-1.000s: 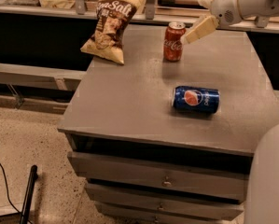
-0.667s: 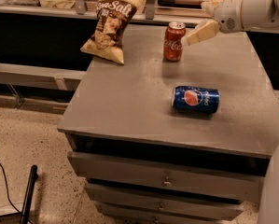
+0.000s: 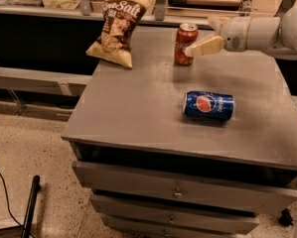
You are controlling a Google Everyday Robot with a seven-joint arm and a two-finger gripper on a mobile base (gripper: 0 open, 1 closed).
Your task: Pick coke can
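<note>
The coke can (image 3: 186, 44), red-orange with a silver top, stands upright at the back of the grey cabinet top (image 3: 138, 103). My gripper (image 3: 199, 35) comes in from the right, just right of the can and at its height. It is open: the lower cream finger (image 3: 205, 46) reaches to the can's right side, the upper finger (image 3: 215, 22) sits above and behind. It holds nothing. A blue Pepsi can (image 3: 208, 105) lies on its side nearer the front, below the gripper.
A brown chip bag (image 3: 118, 29) leans at the back left of the cabinet top. Drawers (image 3: 178, 192) are below the front edge. A counter with rails (image 3: 138, 9) runs behind. A black cable and pole (image 3: 29, 207) lie on the floor at left.
My gripper has dropped lower and moved a little left, closer to the coke can's right side. The arm part at the lower right has left the view. The cans have not moved.
</note>
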